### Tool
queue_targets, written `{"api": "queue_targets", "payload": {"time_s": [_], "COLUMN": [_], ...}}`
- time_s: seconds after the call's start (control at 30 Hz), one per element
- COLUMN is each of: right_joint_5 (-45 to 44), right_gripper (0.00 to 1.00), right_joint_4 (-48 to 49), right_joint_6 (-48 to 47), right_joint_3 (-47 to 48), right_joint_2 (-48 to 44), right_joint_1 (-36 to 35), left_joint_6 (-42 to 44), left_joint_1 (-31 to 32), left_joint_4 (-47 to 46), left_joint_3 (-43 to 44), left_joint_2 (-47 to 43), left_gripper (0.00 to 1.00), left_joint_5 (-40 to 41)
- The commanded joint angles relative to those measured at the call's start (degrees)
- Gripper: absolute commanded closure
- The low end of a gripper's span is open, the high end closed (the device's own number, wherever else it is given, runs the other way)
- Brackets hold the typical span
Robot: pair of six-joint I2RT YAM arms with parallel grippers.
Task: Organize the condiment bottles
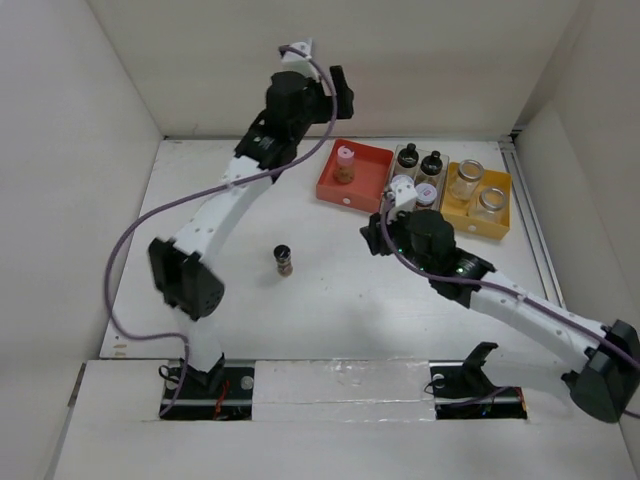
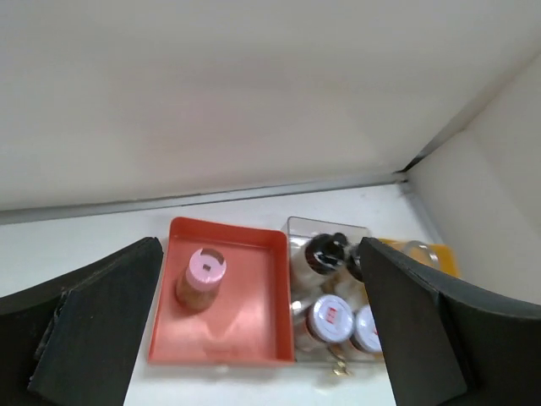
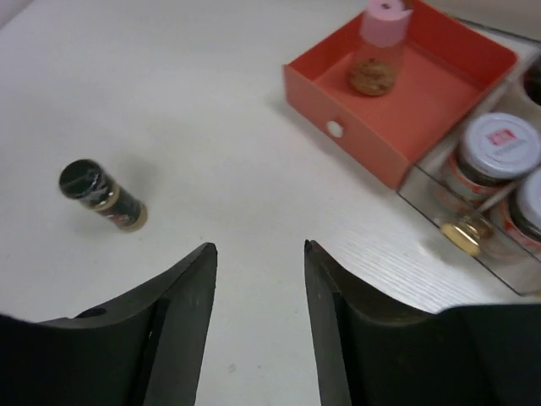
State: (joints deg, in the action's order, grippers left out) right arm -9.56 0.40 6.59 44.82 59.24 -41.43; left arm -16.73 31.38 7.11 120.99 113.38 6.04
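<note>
While both arms hang clear of the bottles, you have one lone black-capped bottle (image 1: 284, 259) standing on the table (image 1: 330, 300), well apart from the trays. The pink-capped bottle (image 1: 344, 163) stands in the red tray (image 1: 368, 165). Beside it, the clear tray (image 2: 330, 227) holds two black-capped bottles (image 1: 407, 157) (image 1: 433, 163) at its far end and two short jars (image 1: 402, 188) (image 1: 427, 194) with reddish-silver lids at its near end. Two clear glass jars (image 1: 464, 178) (image 1: 489, 203) sit in the yellow tray (image 1: 503, 183). Your left gripper (image 2: 260, 254) hangs high over the red tray, fingers wide apart, empty. Your right gripper (image 3: 258, 249) hangs well above the table by the clear tray's near end, jaws apart, empty.
</note>
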Motion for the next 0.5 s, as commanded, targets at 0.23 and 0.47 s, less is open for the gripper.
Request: {"api": "queue_targets", "payload": {"time_s": [0.23,0.47], "right_joint_5": [10.07,9.39], "right_gripper": [0.00,0.00], "right_joint_4": [4.60,4.61], "right_joint_6": [-7.03,-6.85], "right_joint_3": [16.25,26.02], "right_joint_2": [26.16,41.38], "right_joint_1": [-15.16,-15.87], "left_joint_6": [-14.77,-15.96], "left_joint_1": [-0.52,-2.37], "left_joint_4": [-14.06,-4.31], "left_joint_3": [-44.76,-51.45], "left_joint_2": [-47.18,-60.02], "left_gripper": [0.00,0.00], "left_joint_5": [13.92,12.85]}}
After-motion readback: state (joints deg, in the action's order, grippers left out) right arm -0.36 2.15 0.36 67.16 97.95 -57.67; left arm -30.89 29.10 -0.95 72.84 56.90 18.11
